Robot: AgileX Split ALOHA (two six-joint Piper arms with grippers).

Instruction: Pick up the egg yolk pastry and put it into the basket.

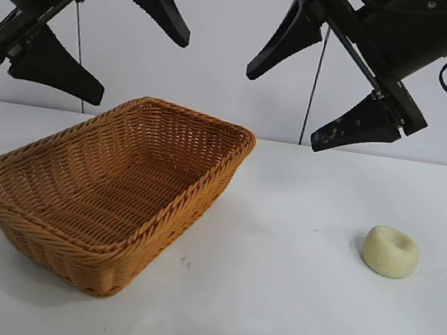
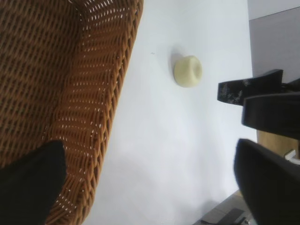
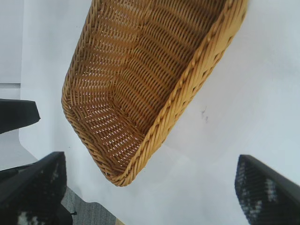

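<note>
Nothing is being carried yet: the task is sitting at its opening step, the reach for the pastry. The right gripper (image 1: 325, 100) is hanging high above the table (image 1: 287, 310) with its fingers spread wide and nothing between them, and the left gripper (image 1: 99, 42) is hanging just as high on the other side, above the far end of the basket (image 1: 204, 183), also spread and empty. The pastry (image 1: 391, 252) is lying on the bare table at the right side of the exterior view, well apart from the basket and lower and further right than the right gripper, so that arm looks the better placed for the pick. The next move, as I judge it, is calling for that gripper to come down and outward until its open fingers are straddling the pastry, then to close gently, since the thing looks soft and could be squashed or nudged away. The pastry itself is showing as a small round puck, pale cream-yellow and matte, with a shallow dimple in its top and rounded sides. The basket is standing empty, its woven floor bare and its braided rim unobstructed.
</note>
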